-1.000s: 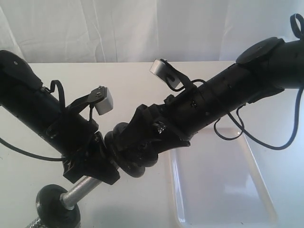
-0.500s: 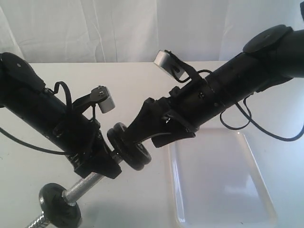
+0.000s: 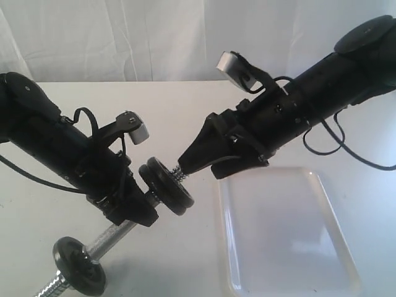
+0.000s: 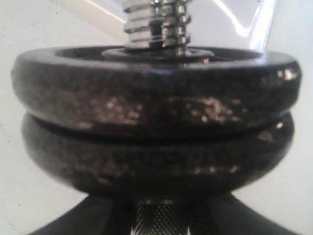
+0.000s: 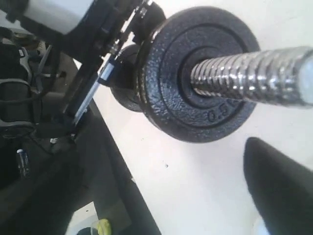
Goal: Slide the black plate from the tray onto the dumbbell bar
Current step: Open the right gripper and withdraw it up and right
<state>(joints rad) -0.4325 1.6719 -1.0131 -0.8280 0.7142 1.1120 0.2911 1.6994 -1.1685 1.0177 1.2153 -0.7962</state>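
black plate [image 5: 164, 73], seated on the dumbbell bar [image 3: 114, 234], looks heavy, rigid, rough-rimmed: grip its edge. left gripper [image 3: 133, 213] clamps that bar; right gripper [image 3: 185, 162] is open; whether it's starting to close can't be told.

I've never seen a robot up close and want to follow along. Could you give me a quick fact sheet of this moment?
Left gripper: clamped on the dumbbell bar, holding it tilted
Black plate: on the bar, stacked against a second black disc beside the left gripper
Threaded end: bare, sticking out past the plate
Right gripper: near the threaded end, apart from the plate; open, whether starting to close unclear
Tray: on the table below the right arm
Bar's other end: another black disc, low near the table
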